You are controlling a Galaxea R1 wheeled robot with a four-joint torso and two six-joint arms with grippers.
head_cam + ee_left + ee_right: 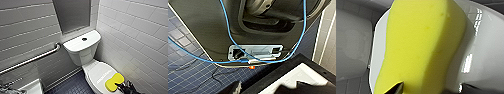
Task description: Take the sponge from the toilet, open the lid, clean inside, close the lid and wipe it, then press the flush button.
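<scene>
The white toilet point(82, 50) stands against the right wall with its lid point(98, 71) down. The small dark flush button point(84, 39) sits in the middle of the tank top. A yellow sponge point(114, 81) lies flat on the lid's near right part. My right gripper point(125, 87) is low at the sponge's near end, open. In the right wrist view the sponge point(421, 45) is large, and a dark fingertip point(398, 88) sits at its edge on each side. My left gripper is open with nothing in it, over dark blue floor tiles point(188, 72).
A steel grab bar point(32, 59) runs along the left wall. White tiled walls point(140, 37) close in on both sides of the toilet. Dark blue floor point(72, 86) lies left of the bowl, and a white fixture edge point(32, 88) shows at lower left.
</scene>
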